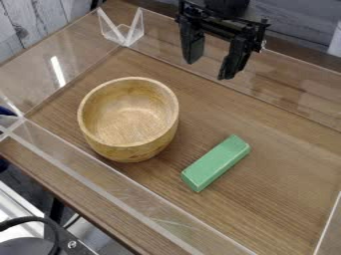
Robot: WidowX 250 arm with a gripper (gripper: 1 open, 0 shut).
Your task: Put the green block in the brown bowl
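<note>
Right now your gripper [214, 60] stands open at the far side of the scene, a little right of the middle, with its two fingers spread and nothing between them. It is well apart from the block; I can't tell from this view how high it is above the counter [290, 149].

Nearer, and left of the gripper, you have the brown bowl [135, 150], upright, its hollow facing up and nothing seen inside. The green block [216, 164] lies on the counter to the near right of the bowl, apart from it, with bare wood between.

Progress: none of the pick or the place is done. You have the whole job left: reach the block, grip it, lift it, carry it left over the bowl's rim, let it go inside. My judgement is that the approach comes next.

Orientation: the block lies flat, its long axis slanting across the counter. One end points near and left, the other far and right, so the far end aims to the right of the bowl, not at it. For a grip across the narrow width, you'd likely want the fingers on its two long sides.
</note>
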